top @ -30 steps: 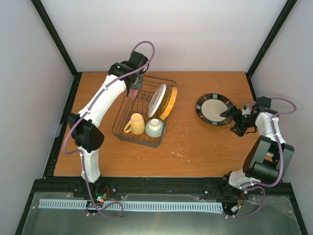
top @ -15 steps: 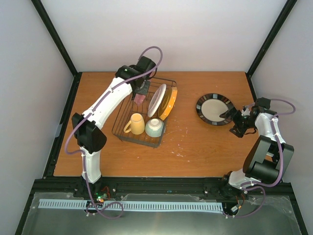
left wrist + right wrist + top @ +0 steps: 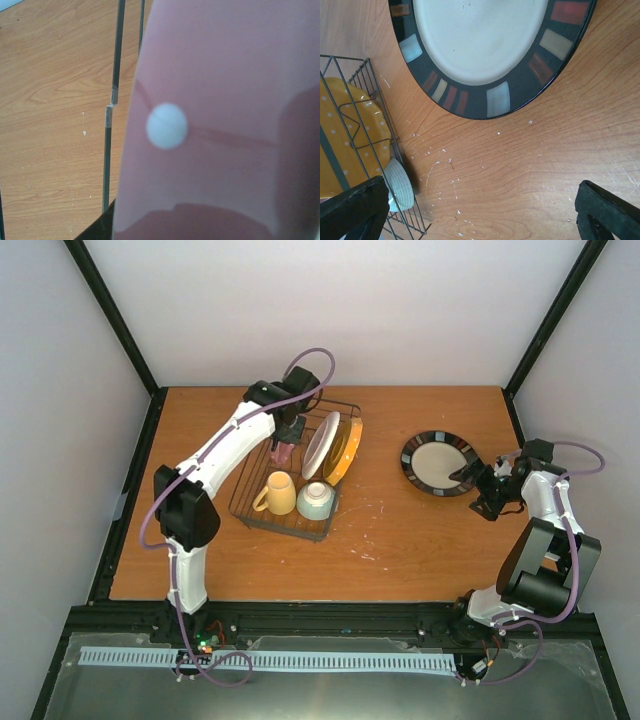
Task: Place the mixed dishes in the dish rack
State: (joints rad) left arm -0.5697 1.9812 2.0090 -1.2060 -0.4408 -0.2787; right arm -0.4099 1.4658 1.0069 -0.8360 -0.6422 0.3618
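Observation:
The dish rack (image 3: 256,502) holds a yellow mug (image 3: 277,493), a mint bowl (image 3: 317,500), the pale plate (image 3: 320,444) and the orange dotted plate (image 3: 346,450), both plates on edge. My left gripper (image 3: 287,438) is shut on the pink plate (image 3: 283,451) and holds it on edge over the rack's far left part. The pink plate (image 3: 225,125) fills the left wrist view and hides the fingers. The dark-rimmed plate (image 3: 438,462) lies flat on the table. My right gripper (image 3: 472,478) is open and empty beside its right edge, with the plate (image 3: 485,45) just beyond the fingertips (image 3: 355,210).
Rack wires (image 3: 112,100) show left of the pink plate, over the wooden table. In the right wrist view the rack's corner (image 3: 350,90), the orange plate (image 3: 350,145) and the bowl (image 3: 400,185) lie at the left. Black frame posts stand at the table's back corners.
My left arm has carried the pink plate from the rack's far left edge rightward and nearer, over the rack beside the pale plate. The right arm has not moved.

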